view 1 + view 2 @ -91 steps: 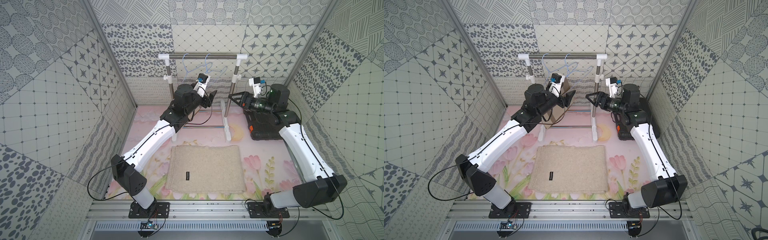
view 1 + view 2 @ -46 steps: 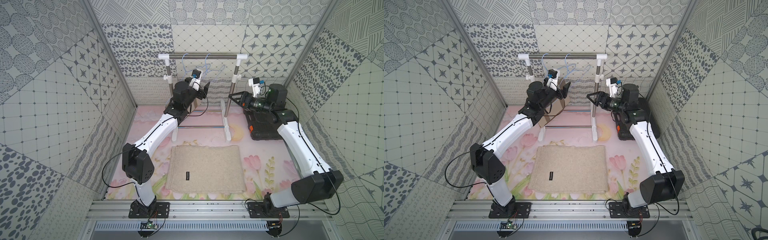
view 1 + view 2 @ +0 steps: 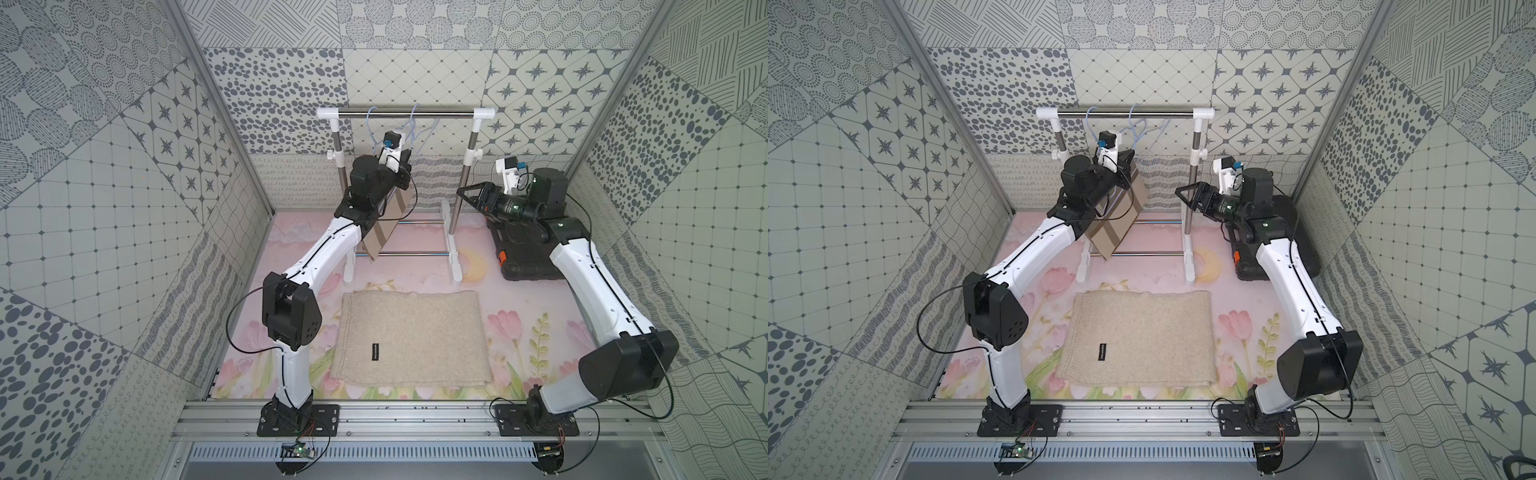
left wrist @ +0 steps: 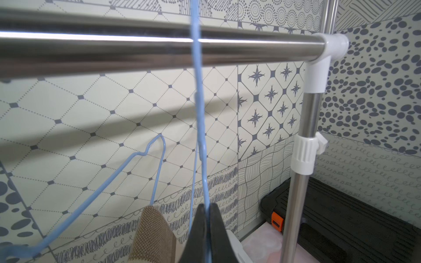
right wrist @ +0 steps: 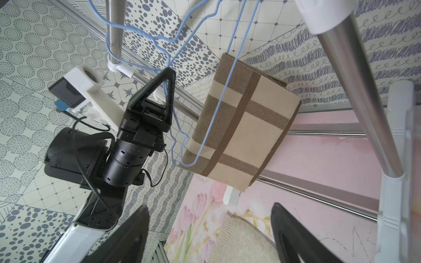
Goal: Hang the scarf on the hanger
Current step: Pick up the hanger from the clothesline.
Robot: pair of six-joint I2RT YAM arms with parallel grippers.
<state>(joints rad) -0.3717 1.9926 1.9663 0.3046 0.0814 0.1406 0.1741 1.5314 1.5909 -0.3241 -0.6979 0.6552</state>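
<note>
The beige scarf (image 3: 409,338) lies folded flat on the flowered table in both top views, and its corner shows between my right fingers in the right wrist view (image 5: 246,241). Two blue wire hangers hang on the rack's steel rail (image 3: 405,111). My left gripper (image 4: 207,211) is raised under the rail and shut on the wire of one hanger (image 4: 197,95); the right wrist view shows that left gripper (image 5: 168,72) pinching the wire. My right gripper (image 3: 465,193) stands open beside the rack's right post, holding nothing.
A brown plaid cloth (image 5: 246,118) hangs on the other hanger, just beside my left gripper. A black case (image 3: 523,253) lies behind my right arm at the back right. The rack's white feet (image 3: 455,266) stand just behind the scarf.
My left gripper has moved toward the rail and closed on the hanger wire; it was open before. My right arm has barely moved.
</note>
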